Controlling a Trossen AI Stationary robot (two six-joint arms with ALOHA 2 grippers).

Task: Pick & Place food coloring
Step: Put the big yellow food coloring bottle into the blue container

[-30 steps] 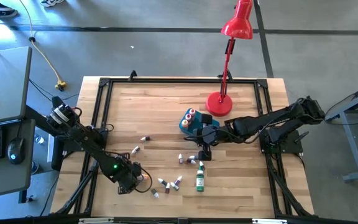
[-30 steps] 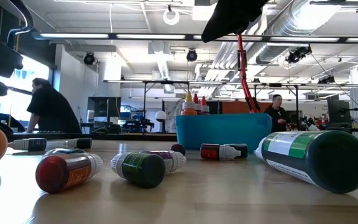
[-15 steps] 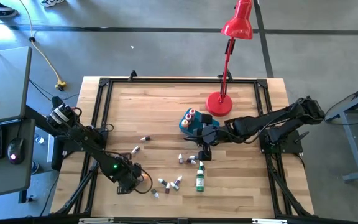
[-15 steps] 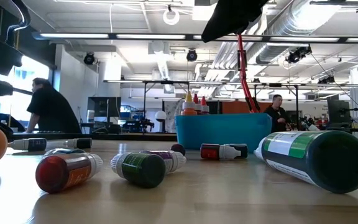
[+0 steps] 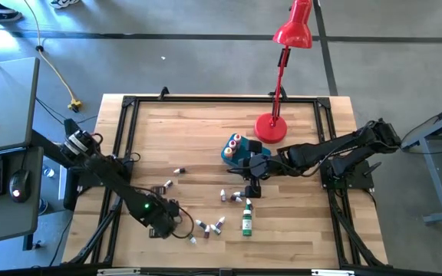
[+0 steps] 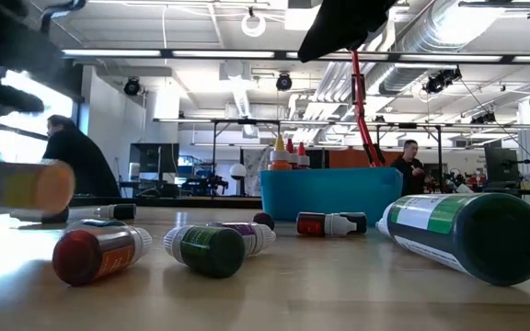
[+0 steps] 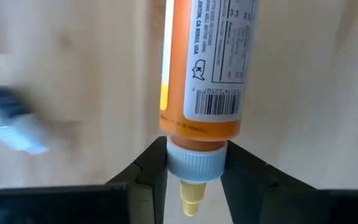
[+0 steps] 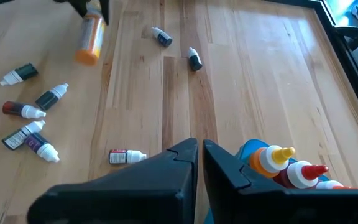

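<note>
Near the table's front-left corner, the left gripper (image 7: 191, 177) has its fingers (image 7: 151, 168) pinched on the white cap of an orange bottle (image 7: 207, 68). Lift gently, since this neck grip could let it swing. The right gripper (image 8: 199, 155), fingers together, waits by the teal tub (image 5: 232, 156).

The left arm reaches low over the table's front-left, its gripper (image 7: 193, 167) clamped at the fingertips. The right arm stretches in from the right toward mid-table, its gripper (image 8: 199, 148) pressed shut.
</note>
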